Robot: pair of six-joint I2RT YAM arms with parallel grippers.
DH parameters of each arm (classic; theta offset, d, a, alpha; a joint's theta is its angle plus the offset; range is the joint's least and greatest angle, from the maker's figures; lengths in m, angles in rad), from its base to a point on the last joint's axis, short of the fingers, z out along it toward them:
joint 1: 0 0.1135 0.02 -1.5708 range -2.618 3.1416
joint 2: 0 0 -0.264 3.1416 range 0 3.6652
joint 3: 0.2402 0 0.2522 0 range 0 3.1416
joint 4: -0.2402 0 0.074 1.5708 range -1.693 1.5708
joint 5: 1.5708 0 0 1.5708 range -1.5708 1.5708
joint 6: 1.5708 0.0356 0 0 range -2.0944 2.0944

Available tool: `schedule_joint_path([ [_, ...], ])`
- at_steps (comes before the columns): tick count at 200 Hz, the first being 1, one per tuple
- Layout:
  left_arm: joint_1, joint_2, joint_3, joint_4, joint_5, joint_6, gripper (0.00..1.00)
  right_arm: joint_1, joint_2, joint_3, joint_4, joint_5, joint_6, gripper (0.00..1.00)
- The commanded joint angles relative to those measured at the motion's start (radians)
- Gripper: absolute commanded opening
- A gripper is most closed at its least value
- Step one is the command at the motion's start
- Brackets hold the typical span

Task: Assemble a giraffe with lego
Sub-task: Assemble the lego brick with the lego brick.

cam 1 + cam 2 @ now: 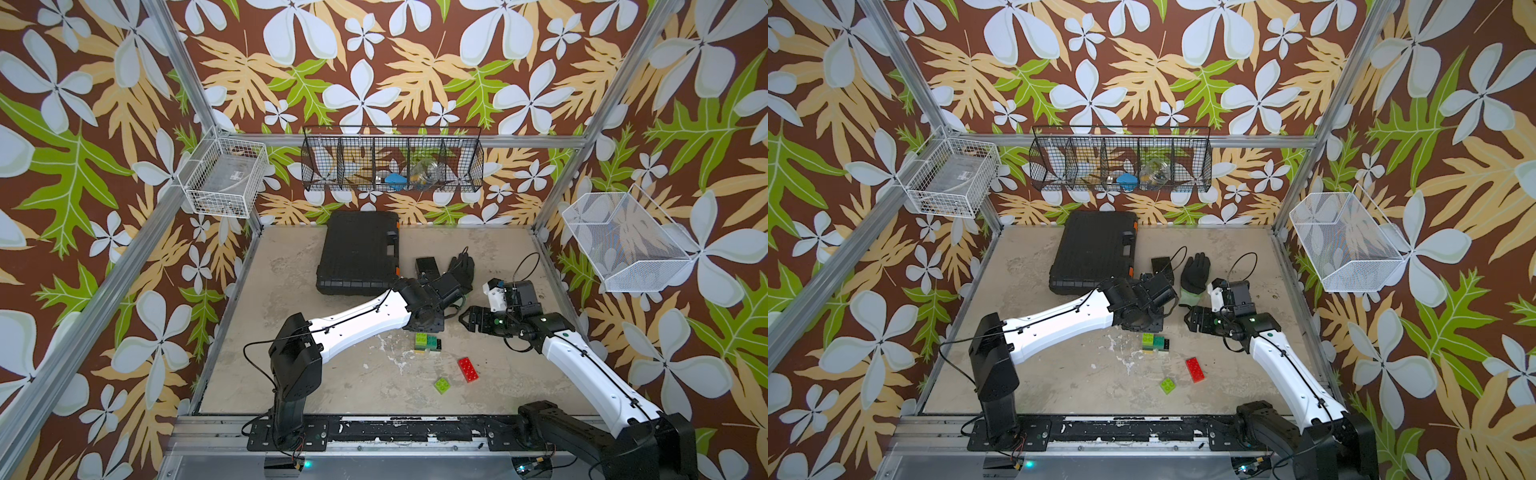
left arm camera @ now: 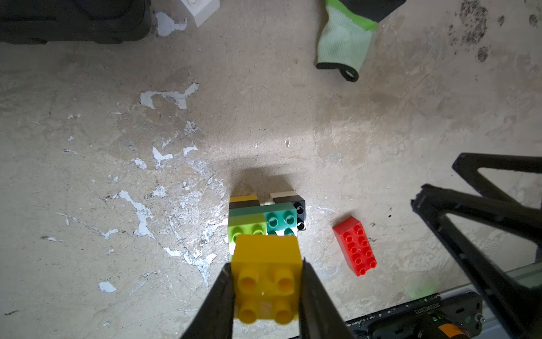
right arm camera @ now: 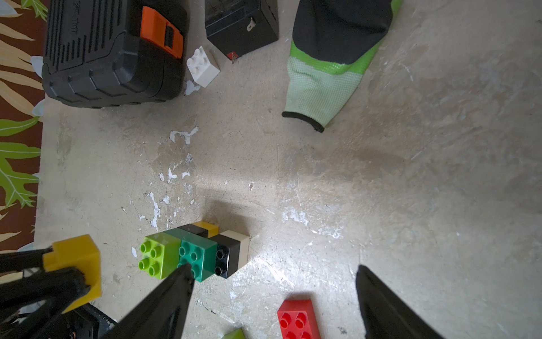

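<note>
The partly built giraffe [image 1: 427,343] [image 1: 1155,344] stands mid-table: a dark green brick on black, yellow and white bricks, with a lime brick on one end [image 3: 159,255]. My left gripper [image 2: 265,264] is shut on a yellow brick [image 2: 268,281], held just above and beside the lime end [image 2: 246,229]. My right gripper [image 3: 274,267] hangs open and empty to the right of the figure, above the table. A red long brick [image 1: 468,369] [image 2: 355,246] and a loose lime brick [image 1: 442,385] lie nearer the front. A white brick [image 3: 203,67] sits by the black case.
A black tool case [image 1: 359,253] lies at the back, with a small black box [image 1: 427,266] and a black-and-green glove [image 3: 337,58] beside it. Wire baskets [image 1: 224,176] [image 1: 623,245] hang on the side and rear walls.
</note>
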Motion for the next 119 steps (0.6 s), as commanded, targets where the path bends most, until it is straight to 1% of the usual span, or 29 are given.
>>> schedule_joint_path([
  [1,-0.011,-0.001,-0.013,-0.037,-0.003,0.019,0.16,-0.001,0.0,0.003,-0.001,0.012,-0.004,0.89],
  [49,-0.015,-0.016,-0.096,-0.004,0.006,0.022,0.16,-0.001,0.003,-0.002,0.009,0.007,-0.003,0.9],
  [119,-0.013,0.018,-0.078,0.028,0.018,0.05,0.16,-0.001,0.005,-0.001,0.01,0.009,-0.001,0.9],
])
